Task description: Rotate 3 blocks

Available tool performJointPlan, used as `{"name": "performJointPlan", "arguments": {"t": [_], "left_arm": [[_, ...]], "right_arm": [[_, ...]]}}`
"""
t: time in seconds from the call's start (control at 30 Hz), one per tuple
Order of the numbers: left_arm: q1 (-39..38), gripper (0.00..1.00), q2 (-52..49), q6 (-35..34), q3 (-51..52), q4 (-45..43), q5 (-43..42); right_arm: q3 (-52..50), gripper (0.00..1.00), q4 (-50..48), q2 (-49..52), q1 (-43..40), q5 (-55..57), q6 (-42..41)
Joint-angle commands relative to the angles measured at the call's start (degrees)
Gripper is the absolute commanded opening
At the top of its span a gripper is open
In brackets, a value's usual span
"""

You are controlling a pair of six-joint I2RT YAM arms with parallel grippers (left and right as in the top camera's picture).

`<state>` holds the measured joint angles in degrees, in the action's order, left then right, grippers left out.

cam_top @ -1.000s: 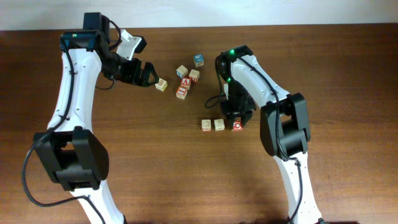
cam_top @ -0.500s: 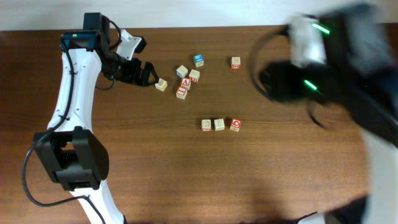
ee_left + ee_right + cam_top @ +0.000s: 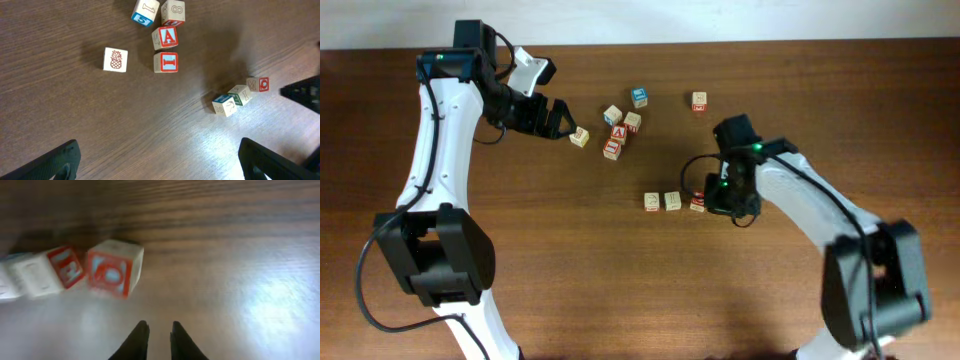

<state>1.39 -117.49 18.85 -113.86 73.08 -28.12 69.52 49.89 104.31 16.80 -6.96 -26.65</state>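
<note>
Three alphabet blocks (image 3: 673, 200) are ranged in a row on the counter (image 3: 570, 270), the right end effector (image 3: 159, 325) held empty and nearly pressed together beside them, the left end effector (image 3: 159, 141) spread wide.

- The table (image 3: 570, 270) is showing dark grained wood, smooth and gleaming under light.
- The blocks (image 3: 673, 201) are looking like pale matt wood with painted faces.
- The left arm (image 3: 438, 135) is wearing smooth white plastic shells.

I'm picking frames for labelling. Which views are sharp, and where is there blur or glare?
Overhead: sharp, evenly lit. Left wrist: sharp, the A cube legible, soft sheen on the table. Right wrist: blurred, the row of blocks smeared, bright glare on the wood at right.
</note>
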Motion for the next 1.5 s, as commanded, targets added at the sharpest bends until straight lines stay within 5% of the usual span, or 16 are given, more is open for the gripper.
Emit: {"name": "performJointPlan", "arguments": {"t": [0.0,0.93,0.97,1.03,1.13,1.2,1.33,1.47], "left_arm": [[-0.26,0.99,0.17,-0.37,-0.7,0.09,-1.05],[-0.28,0.99,0.17,-0.35,-0.55,-0.15,0.52],[-0.26,0.99,0.22,-0.39,-1.16,-1.64,7.37],[-0.11,0.99,0.28,-6.36,-8.04,0.96,15.02],[-0.17,0.99,0.28,-24.09,-28.22,15.26,31.93],[-0.17,0.99,0.31,-28.7,-40.72,23.65,31.98],[-3.19,0.99,0.81,-32.26,-35.3,23.63,32.02],[-8.7,0.99,0.83,-38.8,-16.39,19.91,38.88]], "right_arm": [[-0.15,0.1,-2.27,5.29,-0.37,2.16,1.66],[-0.31,0.06,-16.28,5.84,8.35,-4.04,0.94],[-0.28,0.07,-16.31,5.84,8.63,-3.98,2.45],[1.73,0.08,-12.9,5.55,6.8,-3.96,4.13],[13.0,0.13,-0.15,4.02,4.39,-4.0,11.47],[20.68,0.16,5.27,4.02,5.53,-4.0,11.82],[22.27,0.19,-1.42,5.35,10.86,0.33,4.42],[22.25,0.19,-4.92,8.35,13.97,2.93,0.61]]}}
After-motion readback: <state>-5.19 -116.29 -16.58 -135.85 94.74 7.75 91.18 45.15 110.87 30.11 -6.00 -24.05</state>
